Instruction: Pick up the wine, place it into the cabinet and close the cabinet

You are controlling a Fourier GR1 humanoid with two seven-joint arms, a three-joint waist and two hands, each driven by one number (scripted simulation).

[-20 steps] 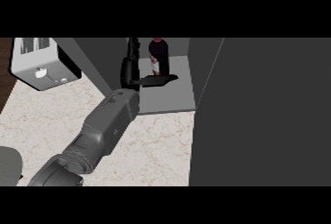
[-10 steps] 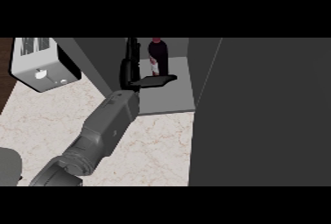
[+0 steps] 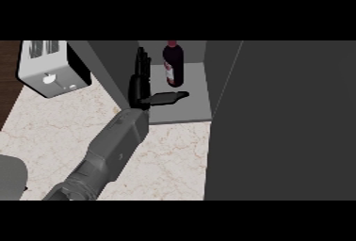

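Note:
The wine bottle point(image 3: 172, 63), dark with a pale label, stands upright inside the open cabinet point(image 3: 188, 110) on its grey shelf. My left hand point(image 3: 141, 82) is just left of the bottle. Its fingers point straight into the cabinet and its thumb point(image 3: 167, 98) sticks out to the right, below the bottle's base. The hand is open and holds nothing, with a small gap to the bottle. My grey forearm point(image 3: 111, 146) comes in from the lower left. My right hand does not show.
The cabinet door point(image 3: 285, 122) is swung open, a large dark panel covering the right side of the view. A white toaster point(image 3: 49, 68) stands at the back left on the marble counter point(image 3: 173, 160). A grey rounded shape point(image 3: 10, 179) sits at the lower left edge.
My left hand has drawn back slightly toward me, away from the bottle. The bottle stays upright on the shelf and the door has not moved.

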